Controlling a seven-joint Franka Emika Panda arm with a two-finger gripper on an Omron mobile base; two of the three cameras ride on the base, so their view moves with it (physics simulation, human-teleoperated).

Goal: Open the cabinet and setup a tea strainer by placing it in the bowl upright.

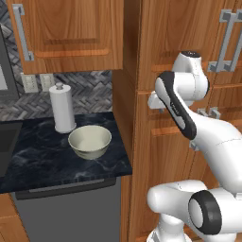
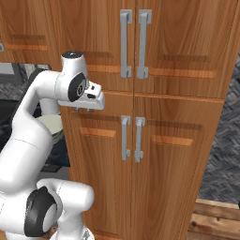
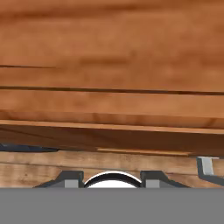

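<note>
The cabinet [image 2: 93, 37] is the tall upper door of the wooden unit in front of me, and it is closed. Its long grey bar handle [image 2: 125, 44] runs down its right edge. My gripper [image 2: 95, 104] hovers close to the wood, at the seam below that door and left of the handles. In the hand view its fingertips [image 3: 70, 178] stand apart with nothing between them, so the gripper [image 3: 111, 178] is open. The cream bowl [image 1: 90, 141] stands empty on the black counter [image 1: 42, 160] to the left of my gripper [image 1: 154, 100]. The tea strainer is hidden.
A paper-towel roll [image 1: 62, 108] stands upright behind the bowl. Two shorter closed doors with short handles [image 2: 125, 138] sit below the gripper. A wall cabinet [image 1: 71, 28] hangs above the counter. A grey appliance front [image 1: 66, 208] lies under the counter.
</note>
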